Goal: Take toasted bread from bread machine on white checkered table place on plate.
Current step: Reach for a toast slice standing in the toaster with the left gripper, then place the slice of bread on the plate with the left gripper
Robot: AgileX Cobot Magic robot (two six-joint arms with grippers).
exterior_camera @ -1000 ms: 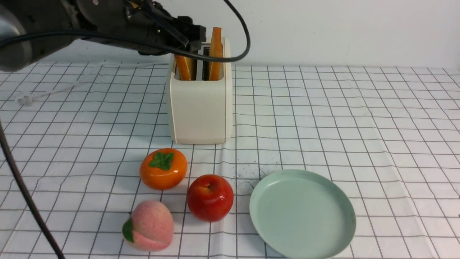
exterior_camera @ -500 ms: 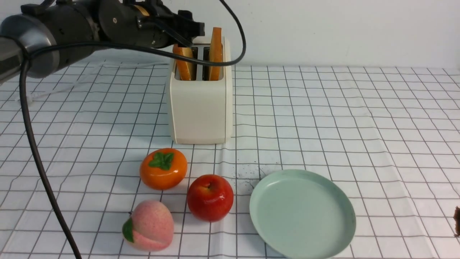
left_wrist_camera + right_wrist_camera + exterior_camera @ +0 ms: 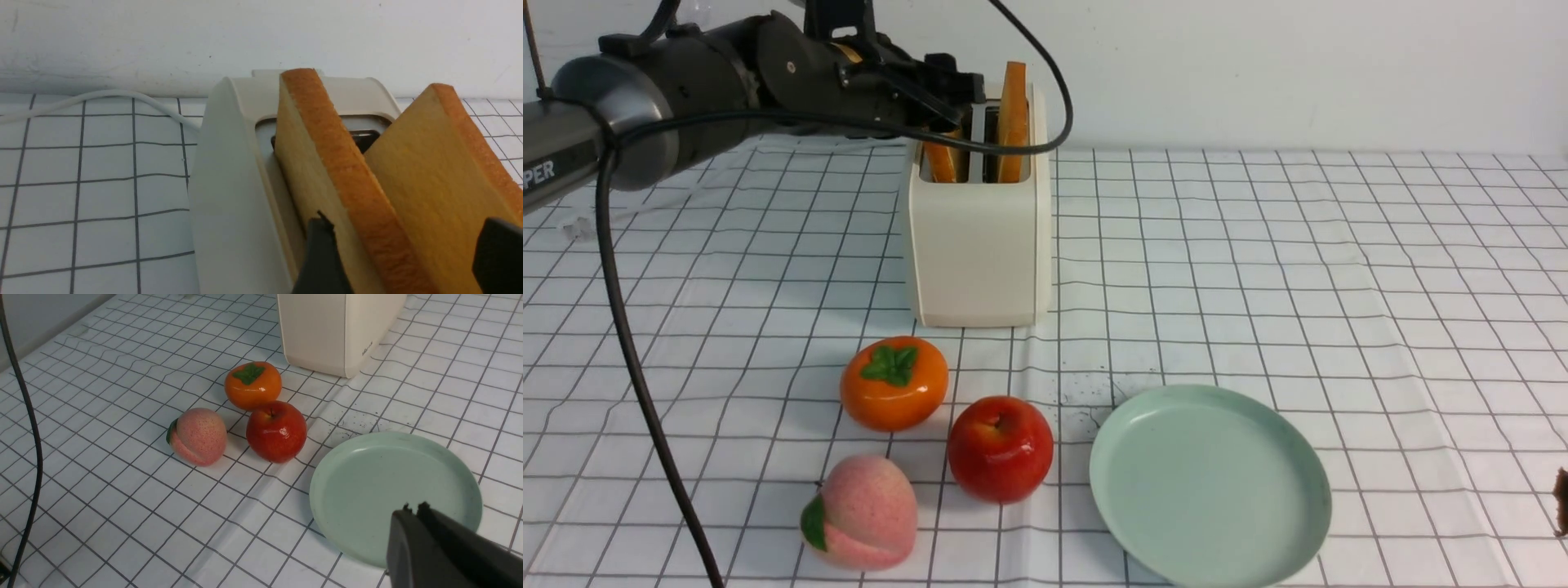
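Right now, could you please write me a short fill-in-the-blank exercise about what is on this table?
The toaster holds ___ slices of bread.
The green plate has ___ on it.
The fruit closest to the plate is the ___.
The hand at the toaster is on the robot's ___ arm.
Missing words: two; nothing; apple; left.

White letters "PER", cut off by the frame edge, stand on the left arm point(image 3: 572, 122) at the far left of the front view. A tiny dark mark low on the bread machine point(image 3: 327, 330) is unreadable.
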